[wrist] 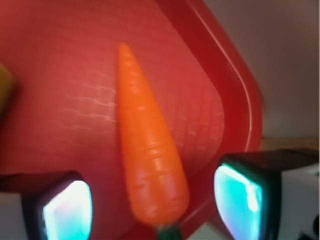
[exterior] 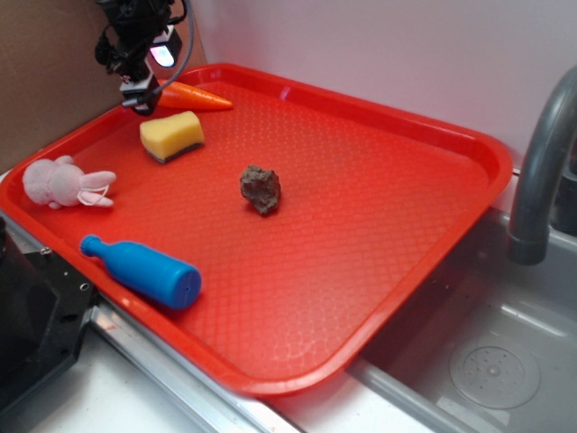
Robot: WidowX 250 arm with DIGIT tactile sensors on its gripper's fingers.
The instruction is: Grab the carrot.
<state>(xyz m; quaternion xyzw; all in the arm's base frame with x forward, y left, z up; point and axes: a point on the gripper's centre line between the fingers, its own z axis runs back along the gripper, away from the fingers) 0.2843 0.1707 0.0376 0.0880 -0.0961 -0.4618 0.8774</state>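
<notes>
I see a red tray that fills most of the exterior view, and everything loose lies in it. The carrot lies flat in the tray's far corner, at about 11 o'clock, with its tip pointing toward 3 o'clock. Just beside it, toward me, sits the yellow sponge. A dark lumpy rock rests near the tray's middle, a pink plush bunny lies at 9 o'clock by the rim, and a blue toy bottle lies on its side at about 7 o'clock. A sink with a grey faucet is at 4 o'clock, outside the tray.

My claw hangs over the carrot's thick end. In the wrist view its two fingers are spread, one on each side of the carrot, with gaps showing, not touching it.
</notes>
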